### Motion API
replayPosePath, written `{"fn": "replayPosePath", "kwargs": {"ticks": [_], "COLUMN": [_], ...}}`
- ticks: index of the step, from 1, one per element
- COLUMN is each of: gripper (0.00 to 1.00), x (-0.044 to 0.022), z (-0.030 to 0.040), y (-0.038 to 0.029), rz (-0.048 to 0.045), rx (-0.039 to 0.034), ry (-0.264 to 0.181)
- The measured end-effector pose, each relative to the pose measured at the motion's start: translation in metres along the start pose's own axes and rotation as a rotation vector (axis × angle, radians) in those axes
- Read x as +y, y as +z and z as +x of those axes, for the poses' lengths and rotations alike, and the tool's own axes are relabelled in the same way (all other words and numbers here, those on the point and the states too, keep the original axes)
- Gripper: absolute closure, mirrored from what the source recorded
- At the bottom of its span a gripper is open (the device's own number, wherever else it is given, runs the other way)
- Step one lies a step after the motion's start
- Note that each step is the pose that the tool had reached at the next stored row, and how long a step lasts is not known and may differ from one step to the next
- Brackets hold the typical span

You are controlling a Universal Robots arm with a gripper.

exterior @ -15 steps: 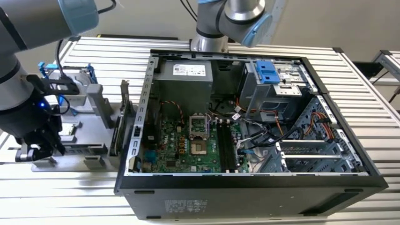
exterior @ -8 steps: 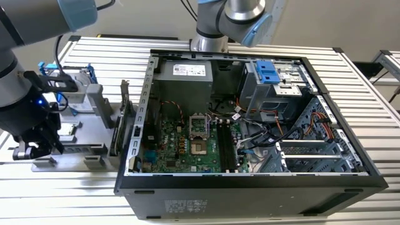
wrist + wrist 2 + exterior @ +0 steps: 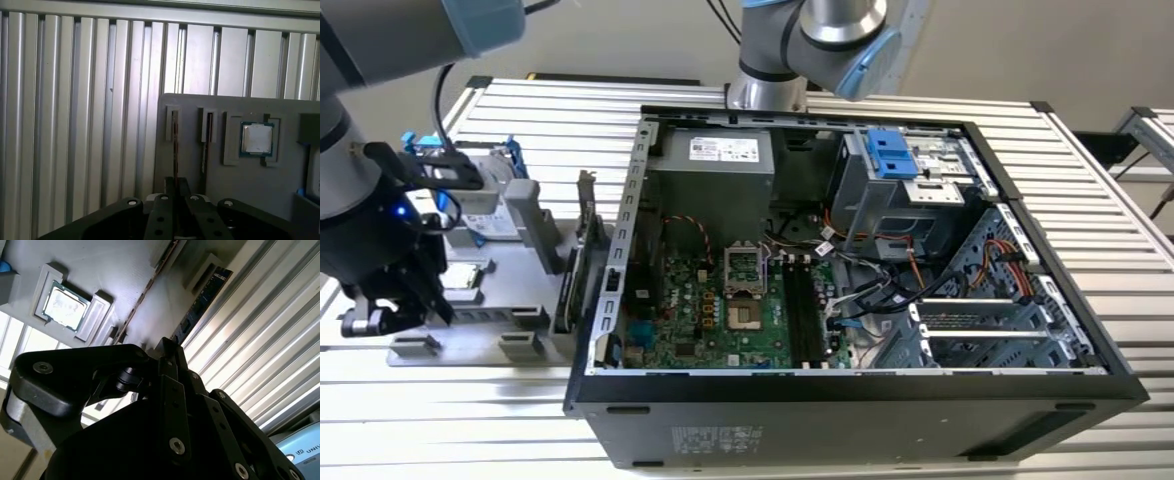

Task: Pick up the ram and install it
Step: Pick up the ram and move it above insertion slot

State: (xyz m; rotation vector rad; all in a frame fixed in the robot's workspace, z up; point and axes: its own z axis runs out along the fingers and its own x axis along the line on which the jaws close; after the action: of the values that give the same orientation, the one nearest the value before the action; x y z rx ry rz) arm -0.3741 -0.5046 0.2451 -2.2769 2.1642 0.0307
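Two ram sticks are at a grey parts tray point(image 3: 190, 107): one ram point(image 3: 175, 140) lifted out of its slot and a second stick point(image 3: 205, 147) standing on edge beside it. The darker stick point(image 3: 202, 300) also appears in the second wrist view. My gripper point(image 3: 176, 187) hovers over the tray's near end with its fingers closed on the first ram, holding it. In the exterior view the gripper point(image 3: 387, 312) hangs at the tray's point(image 3: 520, 290) corner on the exterior view's left, away from the open computer case point(image 3: 854, 385).
A processor chip point(image 3: 257, 139) lies in a tray pocket next to the sticks. A blue-framed drive point(image 3: 467, 190) and an expansion card point(image 3: 587, 250) stand on the tray. Inside the case the motherboard's long memory slots point(image 3: 803, 310) lie beside loose cables point(image 3: 881, 290). Another arm point(image 3: 814, 40) stands behind.
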Motion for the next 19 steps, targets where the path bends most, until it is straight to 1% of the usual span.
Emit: {"fn": "replayPosePath", "kwargs": {"ticks": [19], "gripper": [1.00], "x": [0.0004], "z": [-0.0003], "y": [-0.0133], "rz": [0.0000], "rx": [0.0000], "ry": [0.000]}}
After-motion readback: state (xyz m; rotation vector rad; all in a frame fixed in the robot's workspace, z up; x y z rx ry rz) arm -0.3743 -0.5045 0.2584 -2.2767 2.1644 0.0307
